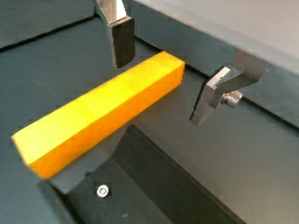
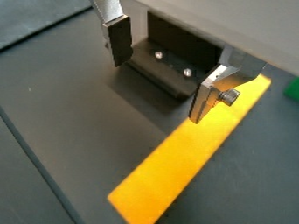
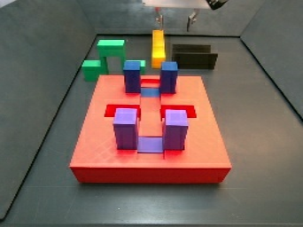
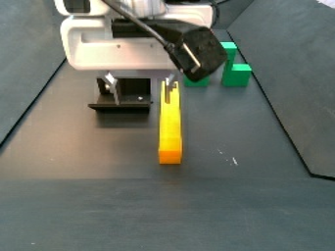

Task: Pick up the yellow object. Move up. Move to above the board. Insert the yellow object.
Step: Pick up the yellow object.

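Gripper [image 1: 166, 77] is hovering with fingers spread wide, one finger above the bar; the bar is lying on the floor, long axis passing under one plate, centre frame.

One yellow bar [image 4: 170, 125] lies below one of the gripper's [image 1: 160, 87] fingers [image 1: 121, 44]; one red board [image 3: 151, 133], four upright pegs [image 3: 126, 130], one green block [image 3: 104, 55], one fixture [image 4: 120, 99].
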